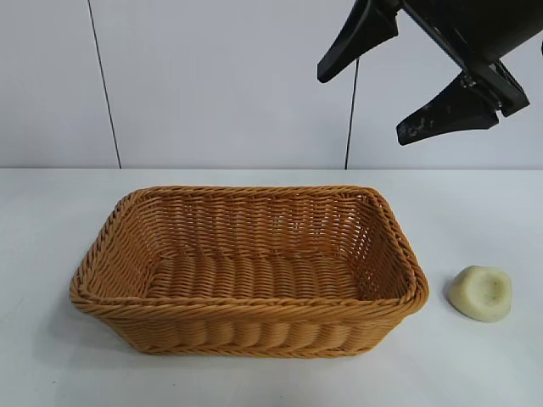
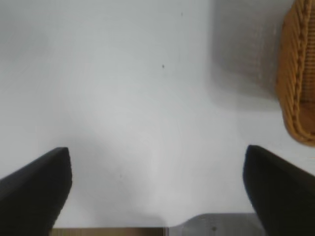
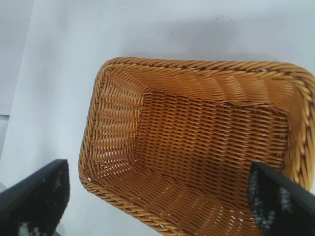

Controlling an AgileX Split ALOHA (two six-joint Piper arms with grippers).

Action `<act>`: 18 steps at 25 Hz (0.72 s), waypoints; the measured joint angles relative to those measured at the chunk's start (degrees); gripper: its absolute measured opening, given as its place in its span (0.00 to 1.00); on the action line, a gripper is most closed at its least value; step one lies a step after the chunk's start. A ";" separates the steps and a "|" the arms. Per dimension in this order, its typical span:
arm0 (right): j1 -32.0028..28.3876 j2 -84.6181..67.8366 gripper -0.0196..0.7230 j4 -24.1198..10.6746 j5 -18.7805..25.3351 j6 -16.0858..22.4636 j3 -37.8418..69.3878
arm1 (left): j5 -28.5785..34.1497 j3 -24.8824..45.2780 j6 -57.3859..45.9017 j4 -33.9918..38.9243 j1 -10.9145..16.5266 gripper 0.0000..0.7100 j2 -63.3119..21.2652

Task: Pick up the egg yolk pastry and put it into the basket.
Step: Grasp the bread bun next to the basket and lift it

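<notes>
The egg yolk pastry (image 1: 481, 293), a small pale cream lump with a dimple on top, lies on the white table just right of the basket (image 1: 246, 315). The basket is a large orange-tan wicker one in the middle of the table, and nothing lies in it. My right gripper (image 1: 363, 106) hangs high above the basket's right end, open and empty. Its wrist view looks down into the basket (image 3: 118, 73); the pastry is out of that view. My left gripper (image 2: 157, 169) is open and empty over bare table, with the basket's corner (image 2: 295, 78) at the edge of its view.
The white table (image 1: 51, 220) runs to a pale wall with two dark vertical seams (image 1: 102, 85) behind. The table's near edge (image 2: 108, 231) shows in the left wrist view.
</notes>
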 joint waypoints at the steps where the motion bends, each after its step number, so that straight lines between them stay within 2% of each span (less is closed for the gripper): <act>1: 0.00 0.00 0.96 0.00 0.00 0.00 0.00 | -0.05 2.64 0.00 0.00 0.00 0.95 -3.51; 8: 0.00 0.00 0.96 0.00 0.00 0.00 0.00 | -6.97 15.90 0.00 0.00 0.00 0.95 -26.22; 13: 0.00 0.00 0.96 -0.06 0.01 0.00 0.00 | -8.12 17.13 0.00 0.00 0.00 0.95 -37.06; 18: 0.00 0.00 0.96 -0.11 0.06 0.00 0.00 | -8.14 17.25 0.07 0.00 0.00 0.95 -42.47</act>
